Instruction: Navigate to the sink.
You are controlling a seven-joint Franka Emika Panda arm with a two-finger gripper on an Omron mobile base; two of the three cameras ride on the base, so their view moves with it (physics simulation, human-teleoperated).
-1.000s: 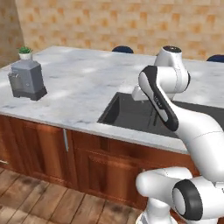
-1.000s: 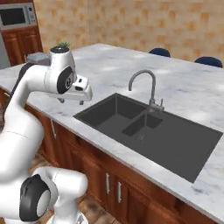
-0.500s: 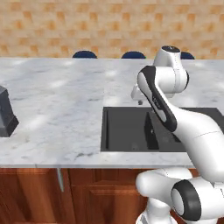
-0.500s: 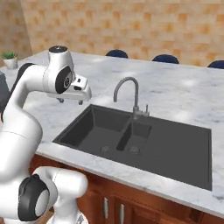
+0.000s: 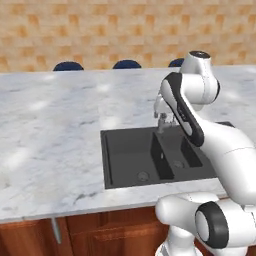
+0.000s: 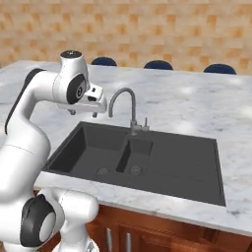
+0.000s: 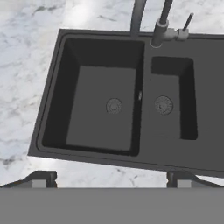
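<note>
The marble counter (image 6: 197,106) spread out on every side below the gripper (image 6: 82,112), which hung in the air above the counter's near part. Set into that counter, the sink (image 7: 144,148) lay directly beneath and slightly ahead of the gripper: in the hand view its dark rim and both bowls sat squarely under the camera, the larger bowl (image 7: 103,105) below the left of the hand and the smaller bowl (image 7: 173,94) to the other side, each with a round drain. The faucet (image 6: 129,106) rose just beyond the gripper, on the far rim of the sink, near but not touching it.

In the left base view the sink (image 5: 150,160) sat right in front of the robot's body, at the counter's near edge. By that reading the drive looked all but finished: the base stood at the sink, roughly centred on it, and at most a small squaring-up seemed left.

The two finger tips (image 7: 41,178) stood wide apart at the bottom corners of the hand view, so the gripper was spread, with nothing between them.
</note>
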